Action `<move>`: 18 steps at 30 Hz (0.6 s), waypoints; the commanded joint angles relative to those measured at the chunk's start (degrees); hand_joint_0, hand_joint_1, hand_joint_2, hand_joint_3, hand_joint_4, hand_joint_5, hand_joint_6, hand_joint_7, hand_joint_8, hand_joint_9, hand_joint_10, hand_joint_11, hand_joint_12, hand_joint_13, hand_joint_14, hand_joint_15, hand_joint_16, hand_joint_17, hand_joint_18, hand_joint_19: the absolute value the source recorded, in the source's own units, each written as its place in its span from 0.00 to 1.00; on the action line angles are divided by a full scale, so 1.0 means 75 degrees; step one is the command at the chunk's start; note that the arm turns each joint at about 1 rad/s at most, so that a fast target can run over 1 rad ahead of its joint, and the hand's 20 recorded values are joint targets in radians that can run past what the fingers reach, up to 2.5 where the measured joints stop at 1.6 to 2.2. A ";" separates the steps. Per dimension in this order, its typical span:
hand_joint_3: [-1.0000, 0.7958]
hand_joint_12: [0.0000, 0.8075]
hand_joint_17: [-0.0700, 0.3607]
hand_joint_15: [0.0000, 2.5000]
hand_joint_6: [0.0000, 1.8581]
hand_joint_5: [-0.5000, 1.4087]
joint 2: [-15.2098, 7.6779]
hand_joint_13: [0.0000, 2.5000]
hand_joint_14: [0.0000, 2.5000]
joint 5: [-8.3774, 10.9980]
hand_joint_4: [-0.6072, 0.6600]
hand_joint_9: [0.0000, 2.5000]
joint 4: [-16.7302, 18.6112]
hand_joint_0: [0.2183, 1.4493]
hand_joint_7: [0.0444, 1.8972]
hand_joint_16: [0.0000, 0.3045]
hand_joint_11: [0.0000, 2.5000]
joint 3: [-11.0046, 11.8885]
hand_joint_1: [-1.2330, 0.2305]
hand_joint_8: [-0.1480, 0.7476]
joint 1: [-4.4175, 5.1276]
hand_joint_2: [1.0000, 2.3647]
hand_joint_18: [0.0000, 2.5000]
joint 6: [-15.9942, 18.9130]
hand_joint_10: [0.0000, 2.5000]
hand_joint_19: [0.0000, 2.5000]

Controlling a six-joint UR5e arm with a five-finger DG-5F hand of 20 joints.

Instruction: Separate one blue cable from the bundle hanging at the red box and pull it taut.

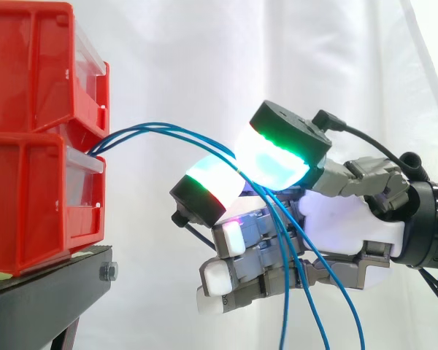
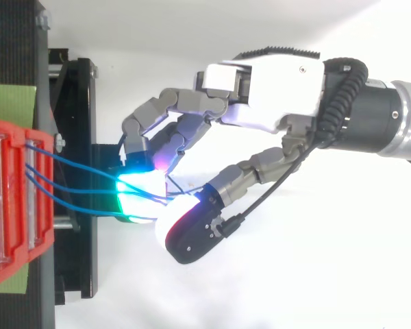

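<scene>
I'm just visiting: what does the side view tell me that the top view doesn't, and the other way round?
Side view: the red bins are stacked one on another, and the blue cables arch out from between them, then hang down across the palm of the hand. Top view: the cables leave the bin front at spaced points and converge toward the glowing fingertips; a green sheet shows past the bins' ends. Both: the hand pinches cables between two pads, out in front of the black stand; how many it holds, I cannot tell.

On my grey-and-white robot hand (image 1: 350, 219), pads (image 1: 274, 164) glow green, cyan, white and magenta. Thin blue cables (image 1: 168, 130) leave stacked red plastic bins (image 1: 29, 138) on a black metal stand (image 1: 44, 299); white curtain (image 1: 204, 58) behind.
</scene>
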 commanded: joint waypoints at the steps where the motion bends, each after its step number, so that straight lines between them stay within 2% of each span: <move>1: 0.28 0.47 0.35 0.19 0.50 0.16 -0.0011 0.40 0.01 0.0021 0.62 0.37 -0.0013 0.44 0.60 0.12 0.29 0.0000 0.22 0.58 0.0001 0.00 0.27 0.0013 0.01 0.10; 5: 0.28 0.47 0.35 0.20 0.50 0.16 0.0001 0.41 0.01 0.0021 0.63 0.38 -0.0013 0.31 0.59 0.12 0.30 0.0000 0.24 0.59 0.0001 0.00 0.27 0.0013 0.01 0.11; 6: 0.28 0.48 0.35 0.20 0.50 0.16 0.0001 0.41 0.01 0.0021 0.63 0.39 -0.0013 0.31 0.59 0.12 0.31 0.0000 0.24 0.59 0.0001 0.00 0.27 0.0013 0.01 0.11; 9: 0.28 0.50 0.37 0.20 0.50 0.16 0.0001 0.42 0.01 0.0021 0.64 0.40 -0.0013 0.25 0.57 0.13 0.30 0.0012 0.33 0.61 0.0001 0.00 0.29 0.0024 0.01 0.12; 11: 0.28 0.49 0.38 0.20 0.49 0.16 0.0001 0.42 0.01 0.0021 0.64 0.41 -0.0013 0.26 0.54 0.13 0.30 0.0000 0.40 0.61 0.0001 0.00 0.29 0.0024 0.01 0.13; 15: 0.28 0.49 0.37 0.21 0.48 0.16 0.0130 0.43 0.01 -0.0002 0.63 0.41 -0.0154 0.33 0.56 0.13 0.30 0.0000 0.45 0.60 0.0001 0.00 0.29 0.0060 0.01 0.14; 18: 0.30 0.49 0.37 0.21 0.48 0.16 0.0247 0.43 0.01 -0.0002 0.61 0.41 -0.0353 0.35 0.59 0.13 0.31 0.0000 0.41 0.60 0.0001 0.00 0.29 0.0036 0.01 0.14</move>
